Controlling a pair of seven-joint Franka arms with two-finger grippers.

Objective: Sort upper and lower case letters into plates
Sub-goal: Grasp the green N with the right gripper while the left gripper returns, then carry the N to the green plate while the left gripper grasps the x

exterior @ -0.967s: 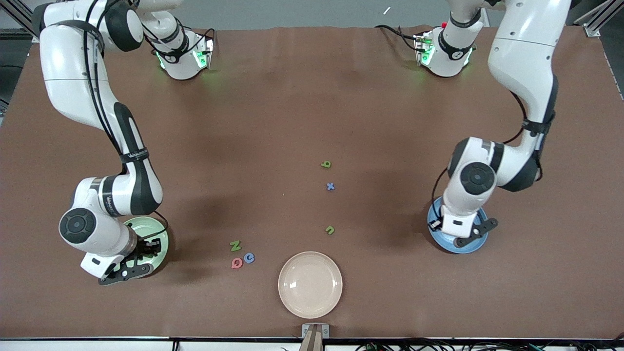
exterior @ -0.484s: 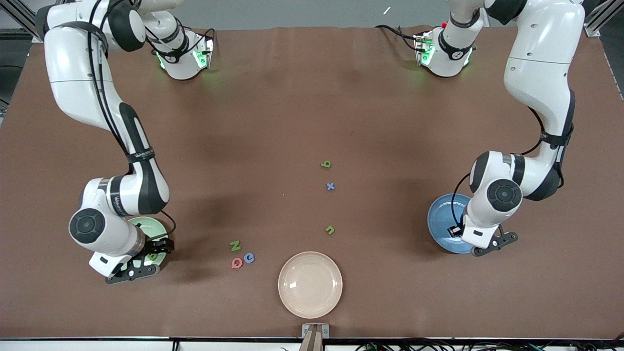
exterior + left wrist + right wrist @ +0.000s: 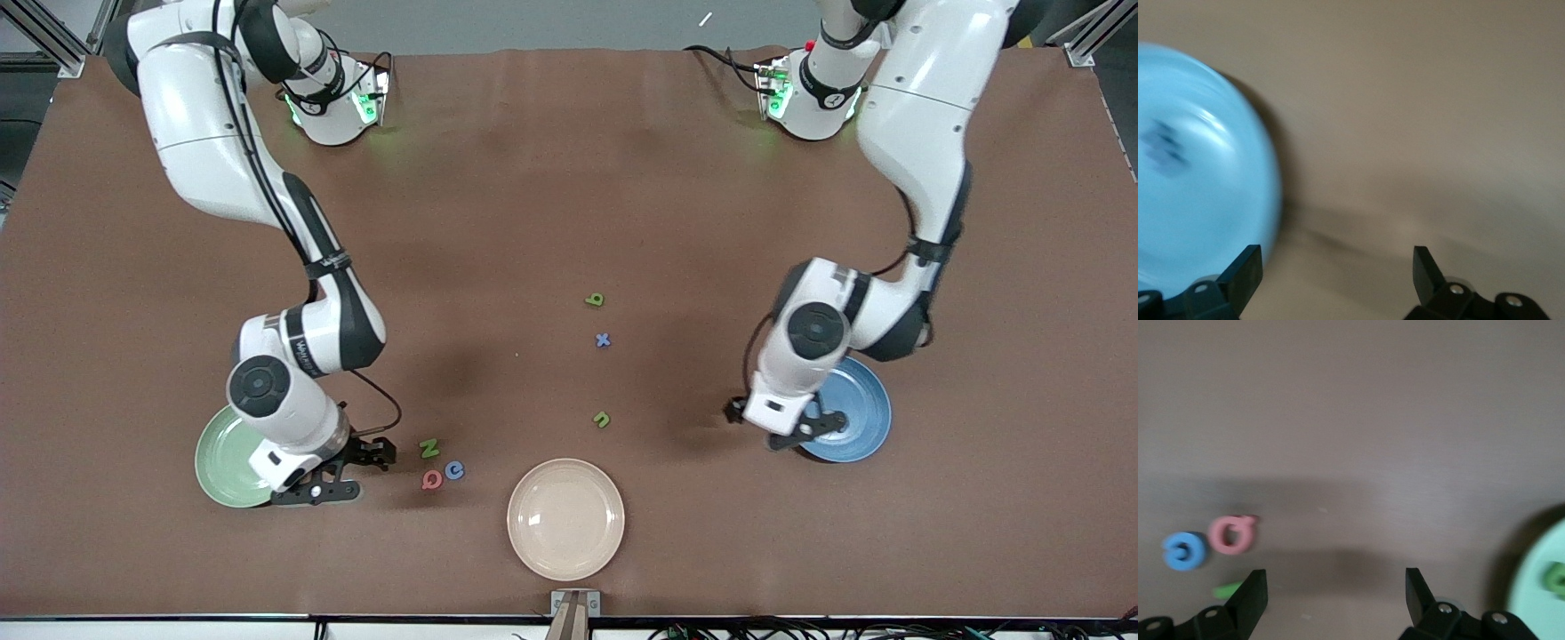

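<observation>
My right gripper [image 3: 359, 468] [image 3: 1335, 593] hangs open and empty over bare table between the pale green plate [image 3: 222, 462] [image 3: 1538, 607] and a cluster of letters: green N [image 3: 429, 448], pink Q [image 3: 432, 480] [image 3: 1231, 533] and blue C [image 3: 454, 469] [image 3: 1183, 551]. A green letter [image 3: 1557, 579] lies in the green plate. My left gripper [image 3: 772, 425] [image 3: 1336, 273] is open and empty just off the rim of the blue plate [image 3: 858, 418] [image 3: 1205, 213], which holds a dark blurred letter [image 3: 1161, 150]. Green u [image 3: 602, 419], blue x [image 3: 603, 340] and green b [image 3: 595, 300] lie mid-table.
A cream-beige plate [image 3: 565, 518] sits empty near the table's front edge, nearer to the front camera than the green u. Both arms' wrists are beside their plates.
Both arms have swung from over their plates toward the middle of the table. Both grippers have opened, and a green letter now lies loose in the green plate.
</observation>
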